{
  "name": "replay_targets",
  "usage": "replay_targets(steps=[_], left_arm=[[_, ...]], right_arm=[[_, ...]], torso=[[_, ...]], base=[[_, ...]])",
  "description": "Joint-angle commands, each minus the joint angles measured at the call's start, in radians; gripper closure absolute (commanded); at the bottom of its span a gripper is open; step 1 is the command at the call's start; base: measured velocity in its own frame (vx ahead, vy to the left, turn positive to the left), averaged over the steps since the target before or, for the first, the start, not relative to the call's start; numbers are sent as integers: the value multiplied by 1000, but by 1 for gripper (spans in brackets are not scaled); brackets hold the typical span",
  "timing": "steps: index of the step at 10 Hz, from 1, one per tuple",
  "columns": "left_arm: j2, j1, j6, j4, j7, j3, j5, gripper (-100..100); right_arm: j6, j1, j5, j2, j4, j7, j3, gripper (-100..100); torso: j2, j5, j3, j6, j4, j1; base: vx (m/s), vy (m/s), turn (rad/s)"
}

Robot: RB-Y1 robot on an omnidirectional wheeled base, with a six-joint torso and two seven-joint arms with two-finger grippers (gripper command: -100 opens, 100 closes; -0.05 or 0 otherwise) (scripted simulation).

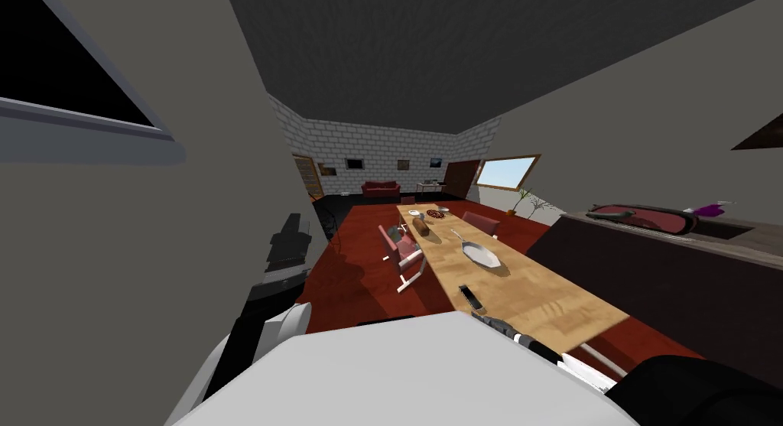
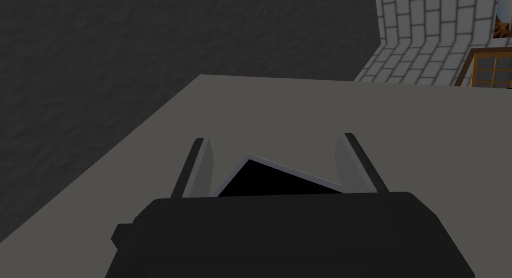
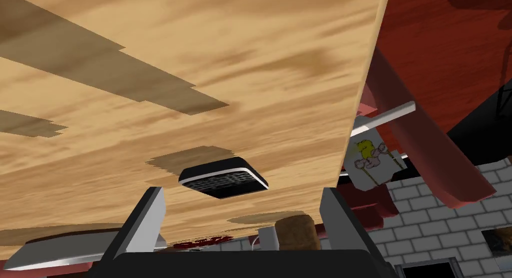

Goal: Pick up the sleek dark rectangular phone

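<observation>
The phone [image 1: 469, 296] is a dark, flat rectangle lying near the close end of the long wooden table [image 1: 535, 291]. My right gripper [image 1: 489, 320] hangs just short of it, by the table's near edge. In the right wrist view the phone [image 3: 223, 179] lies flat on the wood [image 3: 200, 65] just ahead of my right gripper [image 3: 241, 192]. The gripper is open, its fingers apart on either side and touching nothing. My left arm [image 1: 287, 245] is raised beside the grey wall, and its gripper [image 2: 272, 140] is open and holds nothing.
Farther along the table lie a grey pan [image 1: 479, 254], a brown cylinder [image 1: 421, 226] and a plate [image 1: 435, 213]. Red chairs [image 1: 403, 253] [image 1: 480, 221] stand on both sides. A dark counter [image 1: 650, 276] runs along the right; a grey wall [image 1: 153, 253] is close on the left.
</observation>
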State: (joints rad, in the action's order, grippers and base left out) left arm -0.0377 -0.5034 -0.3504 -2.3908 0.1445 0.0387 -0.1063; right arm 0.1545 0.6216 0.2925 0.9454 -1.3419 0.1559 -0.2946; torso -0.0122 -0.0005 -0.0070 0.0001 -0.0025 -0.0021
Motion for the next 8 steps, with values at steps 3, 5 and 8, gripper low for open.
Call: replay_targets(steps=[3, 5, 8], left_arm=[[0, 0, 0, 0, 0, 0, 0, 0], [0, 0, 0, 0, 0, 0, 0, 0], [0, 0, 0, 0, 0, 0, 0, 0]], right_arm=[[6, 29, 23, 65, 62, 18, -62, -100], [15, 25, 20, 58, 65, 16, -50, 0], [10, -23, 32, -11, 129, 37, -56, -100]], torso=[[-2, 0, -2, 0, -1, 0], [4, 0, 2, 0, 1, 3], [12, 0, 7, 0, 3, 1]], base=[[205, -42, 127], [48, -7, 11], [-9, -33, 83]])
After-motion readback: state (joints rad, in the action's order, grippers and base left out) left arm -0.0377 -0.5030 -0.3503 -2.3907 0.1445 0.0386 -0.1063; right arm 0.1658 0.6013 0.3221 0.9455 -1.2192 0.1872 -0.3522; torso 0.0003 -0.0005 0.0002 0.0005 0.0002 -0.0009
